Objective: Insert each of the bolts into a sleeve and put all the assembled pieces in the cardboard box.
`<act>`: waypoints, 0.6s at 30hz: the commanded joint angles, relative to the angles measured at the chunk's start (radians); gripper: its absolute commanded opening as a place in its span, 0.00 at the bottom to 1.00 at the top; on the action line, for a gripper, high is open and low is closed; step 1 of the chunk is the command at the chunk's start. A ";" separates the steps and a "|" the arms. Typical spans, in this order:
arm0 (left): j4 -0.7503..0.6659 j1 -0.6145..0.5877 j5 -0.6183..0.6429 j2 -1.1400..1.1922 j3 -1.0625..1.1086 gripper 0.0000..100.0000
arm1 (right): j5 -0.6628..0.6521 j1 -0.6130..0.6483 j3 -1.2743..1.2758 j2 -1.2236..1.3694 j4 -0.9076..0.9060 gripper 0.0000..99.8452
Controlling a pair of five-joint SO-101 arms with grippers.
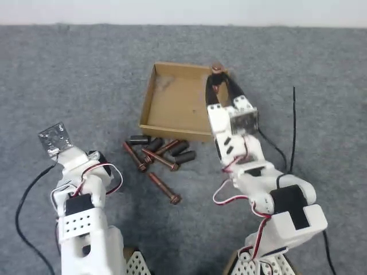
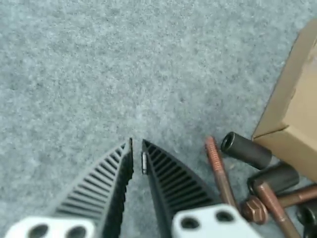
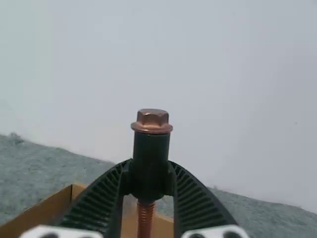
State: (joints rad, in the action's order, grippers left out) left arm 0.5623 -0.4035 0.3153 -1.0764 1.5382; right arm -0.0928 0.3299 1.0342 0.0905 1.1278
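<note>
The right gripper (image 3: 148, 173) pinches a dark sleeve (image 3: 150, 158) around its middle. A copper bolt (image 3: 151, 121) runs through the sleeve, with its hex head sitting on the upper end and its threaded shank sticking out below the fingers. In the high view this right gripper (image 1: 217, 77) holds the assembled piece upright above the far right corner of the cardboard box (image 1: 150, 94). The piece is in the air, not resting on the box floor, and the floor looks bare, so no finished piece appears to have been put in yet.

The left gripper (image 2: 137, 148) hangs low over the grey carpet (image 2: 99, 64) at the near left. Its fingers are pressed almost together with nothing between them.

Between the two arms, just near of the box's front wall, lies the unfinished pile. Several loose bolts (image 1: 165, 189) lie at angles, and several loose sleeves (image 1: 139, 139) are mixed in with them, some touching. None of these looks joined.

By my reading, one pairing is done and is about to be dropped in. The rest of the bolts have yet to be sleeved and boxed, so most of the job remains.
</note>
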 commanded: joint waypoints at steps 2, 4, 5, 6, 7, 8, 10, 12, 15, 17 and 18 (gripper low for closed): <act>-0.029 0.005 0.005 -0.018 -0.010 0.03 | -0.005 -0.005 -0.207 -0.024 -0.312 0.01; -0.029 0.005 0.005 -0.018 -0.010 0.03 | -0.003 -0.007 -0.276 -0.022 -0.481 0.01; -0.029 0.005 0.005 -0.018 -0.010 0.03 | -0.003 -0.007 -0.313 -0.015 -0.567 0.01; -0.029 0.005 0.005 -0.018 -0.010 0.03 | -0.003 -0.005 -0.344 -0.013 -0.653 0.01; -0.029 0.005 0.005 -0.018 -0.010 0.03 | -0.003 -0.005 -0.374 -0.015 -0.734 0.01; -0.029 0.005 0.005 -0.018 -0.010 0.03 | -0.003 -0.005 -0.400 -0.015 -0.802 0.01; -0.029 0.005 0.005 -0.018 -0.010 0.03 | -0.003 -0.005 -0.448 -0.015 -0.926 0.01; -0.029 0.005 0.005 -0.018 -0.010 0.03 | -0.003 -0.005 -0.482 -0.015 -1.023 0.01; -0.029 0.005 0.005 -0.018 -0.010 0.03 | -0.003 -0.005 -0.523 -0.016 -1.173 0.01; -0.029 0.005 0.005 -0.018 -0.010 0.03 | -0.003 -0.005 -0.563 -0.021 -1.310 0.01; -0.029 0.005 0.005 -0.018 -0.010 0.03 | -0.003 -0.005 -0.592 -0.019 -1.380 0.01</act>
State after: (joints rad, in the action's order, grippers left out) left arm 0.5623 -0.4035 0.3153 -1.0764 1.5382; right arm -0.0928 0.3345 0.5677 0.1059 -0.0844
